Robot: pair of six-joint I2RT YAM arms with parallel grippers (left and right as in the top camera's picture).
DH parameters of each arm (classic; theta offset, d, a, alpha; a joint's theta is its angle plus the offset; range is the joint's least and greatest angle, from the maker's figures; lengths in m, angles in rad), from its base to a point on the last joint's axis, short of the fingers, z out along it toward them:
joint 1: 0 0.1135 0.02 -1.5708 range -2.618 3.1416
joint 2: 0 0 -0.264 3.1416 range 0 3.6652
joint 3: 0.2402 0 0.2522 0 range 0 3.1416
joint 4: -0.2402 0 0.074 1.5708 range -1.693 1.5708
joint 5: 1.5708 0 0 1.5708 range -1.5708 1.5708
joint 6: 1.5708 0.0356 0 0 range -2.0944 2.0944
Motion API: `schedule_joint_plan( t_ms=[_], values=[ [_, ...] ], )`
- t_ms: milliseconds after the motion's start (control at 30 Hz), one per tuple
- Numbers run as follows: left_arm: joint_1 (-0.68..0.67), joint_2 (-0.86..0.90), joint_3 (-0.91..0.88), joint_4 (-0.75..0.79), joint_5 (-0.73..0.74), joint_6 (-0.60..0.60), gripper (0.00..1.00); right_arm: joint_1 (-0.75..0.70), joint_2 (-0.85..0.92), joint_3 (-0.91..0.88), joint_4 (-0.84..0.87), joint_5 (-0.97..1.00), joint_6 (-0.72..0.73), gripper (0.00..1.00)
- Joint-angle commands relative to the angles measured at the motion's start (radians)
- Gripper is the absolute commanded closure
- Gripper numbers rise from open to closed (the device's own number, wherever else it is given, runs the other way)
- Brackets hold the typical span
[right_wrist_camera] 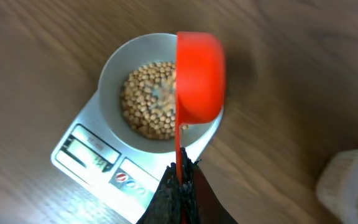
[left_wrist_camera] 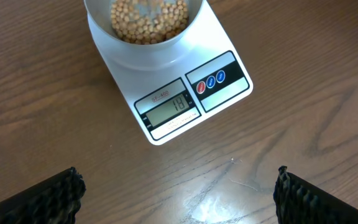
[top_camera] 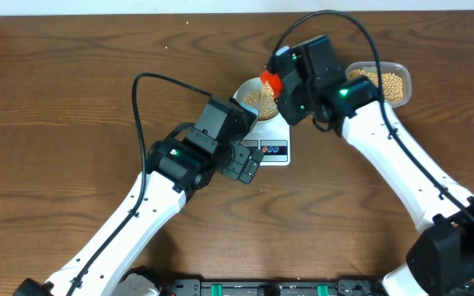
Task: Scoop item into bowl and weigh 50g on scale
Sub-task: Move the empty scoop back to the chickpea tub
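Observation:
The white scale (left_wrist_camera: 219, 93) stands mid-table; it also shows in the overhead view (top_camera: 274, 140) and the right wrist view (right_wrist_camera: 92, 163). The pale bowl (right_wrist_camera: 114, 68) sits on it, holding tan beans (right_wrist_camera: 145, 102); the bowl with beans also shows in the left wrist view (left_wrist_camera: 143, 28). My right gripper (right_wrist_camera: 182, 177) is shut on the handle of a red scoop (right_wrist_camera: 199, 74), tipped on its side over the bowl, with beans blurred at its mouth. My left gripper (left_wrist_camera: 179, 193) is open and empty over bare wood, just in front of the scale.
A clear plastic tub (top_camera: 385, 82) with more beans stands at the back right, beside the right arm; its edge shows in the right wrist view (right_wrist_camera: 353, 183). The table is dark wood.

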Motion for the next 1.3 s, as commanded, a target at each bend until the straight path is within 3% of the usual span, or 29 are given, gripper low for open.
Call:
schedule_joint_plan(
  t_ms=[0, 233, 400, 733, 1000, 1267],
  values=[
    [0.006, 0.002, -0.003, -0.002, 0.009, 0.014, 0.01, 0.041, -0.013, 0.009, 0.001, 0.127, -0.044, 0.99],
    [0.006, 0.002, -0.003, -0.002, 0.009, 0.014, 0.01, 0.046, -0.014, 0.010, 0.009, 0.122, -0.040, 0.99],
    [0.006, 0.002, -0.003, -0.002, 0.009, 0.014, 0.00, 0.009, -0.032, 0.015, 0.032, 0.034, 0.040, 0.99],
    [0.006, 0.002, -0.003, -0.002, 0.009, 0.014, 0.01, -0.278, -0.095, 0.025, 0.017, -0.251, 0.117, 0.99],
    [0.006, 0.002, -0.003, -0.002, 0.009, 0.014, 0.01, -0.537, -0.095, 0.024, -0.045, -0.194, 0.093, 0.99],
    [0.006, 0.002, -0.003, -0.002, 0.009, 0.014, 0.01, -0.603, -0.058, 0.022, -0.071, -0.090, 0.063, 0.99]
  ],
)
